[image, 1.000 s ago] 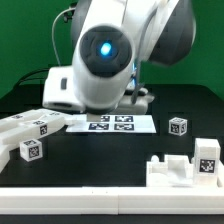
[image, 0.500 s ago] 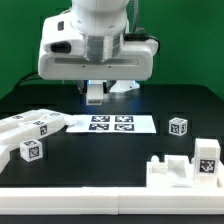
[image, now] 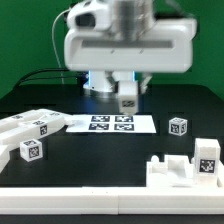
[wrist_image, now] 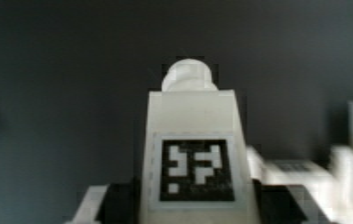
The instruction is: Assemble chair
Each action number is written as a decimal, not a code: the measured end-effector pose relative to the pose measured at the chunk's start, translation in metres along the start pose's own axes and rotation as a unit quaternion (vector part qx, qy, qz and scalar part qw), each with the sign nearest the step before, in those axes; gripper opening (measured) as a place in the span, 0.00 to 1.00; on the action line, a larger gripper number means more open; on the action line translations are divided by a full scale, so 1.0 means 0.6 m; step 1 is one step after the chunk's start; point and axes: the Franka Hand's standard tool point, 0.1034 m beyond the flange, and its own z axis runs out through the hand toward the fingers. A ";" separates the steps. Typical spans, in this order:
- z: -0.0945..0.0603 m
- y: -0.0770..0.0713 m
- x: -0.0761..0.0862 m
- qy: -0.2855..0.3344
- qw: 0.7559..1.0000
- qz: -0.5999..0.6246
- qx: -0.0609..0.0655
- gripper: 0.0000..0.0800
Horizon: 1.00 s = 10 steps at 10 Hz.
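Black tabletop carries loose chair pieces: stepped block on the exterior view's right, panels on its left, a small cube. The gripper is clamped on one tagged bar, held aloft; assembly looks barely begun.

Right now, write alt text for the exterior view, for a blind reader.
The robot arm fills the top, its jaws holding a tagged white bar near the marker board on a black table. Loose white chair pieces lie at the exterior view's left; a tagged cube and a stepped piece sit at its right.
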 end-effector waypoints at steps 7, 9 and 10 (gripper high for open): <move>0.020 0.001 0.083 0.237 0.971 0.006 -0.006 0.36; -0.014 -0.010 0.115 0.328 0.944 0.005 -0.013 0.36; -0.011 -0.003 0.112 0.351 0.936 0.004 -0.020 0.36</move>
